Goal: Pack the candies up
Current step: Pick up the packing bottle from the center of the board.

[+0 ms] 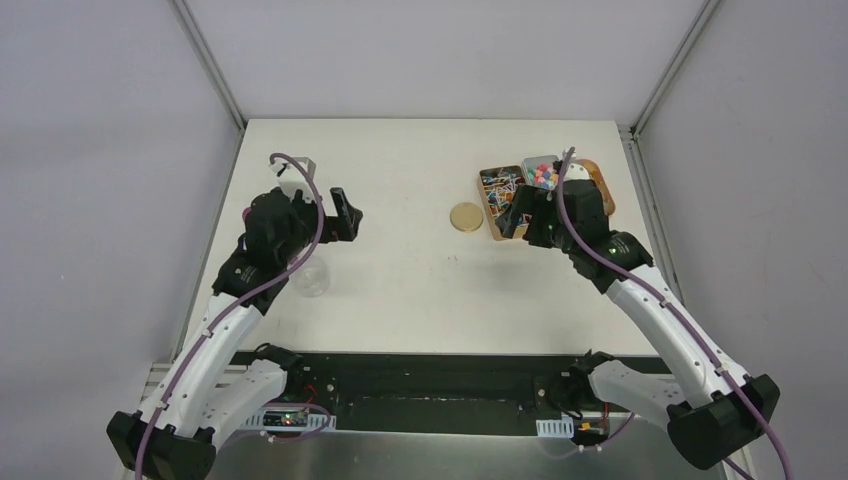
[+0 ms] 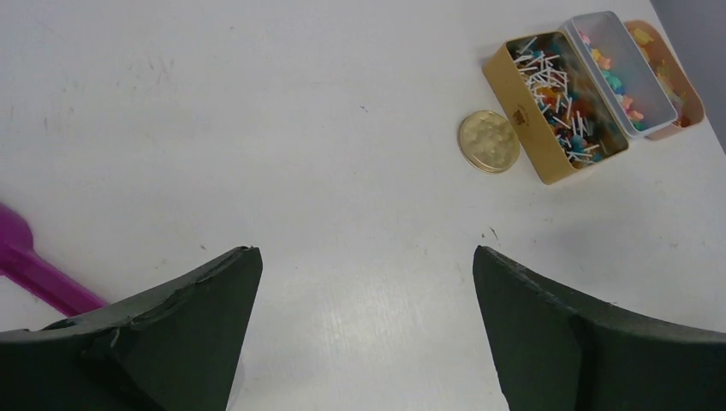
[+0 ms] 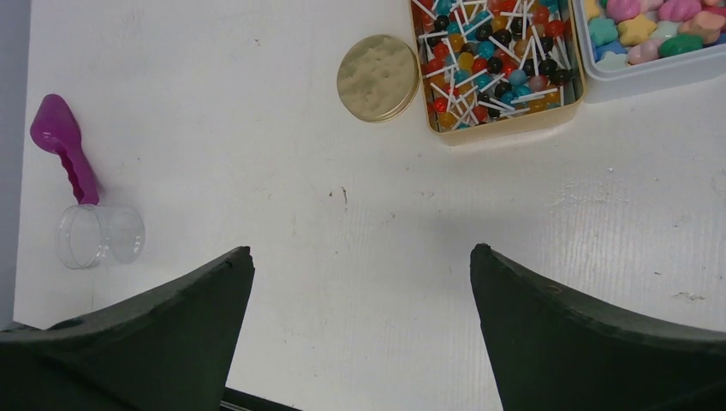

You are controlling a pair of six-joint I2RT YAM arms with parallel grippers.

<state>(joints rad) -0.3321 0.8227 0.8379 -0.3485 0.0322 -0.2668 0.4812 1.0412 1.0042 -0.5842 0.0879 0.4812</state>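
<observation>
White tabletop (image 3: 257, 128) holds mixed-colour candies (image 3: 651, 26) in a clear tub (image 3: 651, 77), just ahead and right of the wide-open, empty right claw (image 3: 360, 257). The left claw (image 2: 368, 257), also wide and empty, sits well apart, nearer the purple scoop (image 3: 67, 152).

Worktop (image 3: 257, 128): white, matt, faintly scuffed. Tin (image 3: 514, 127): gold metal, satin sheen. Round lid (image 3: 377, 77): gold metal, dimpled. Box (image 3: 651, 75), cup (image 3: 99, 236): clear glossy plastic. Scoop (image 3: 60, 137): purple plastic, smooth. Candies (image 3: 638, 30): smooth, soft sheen. Lollipops (image 3: 492, 60): glossy heads, white matt sticks. Jaws: black, matt, rough-edged.
</observation>
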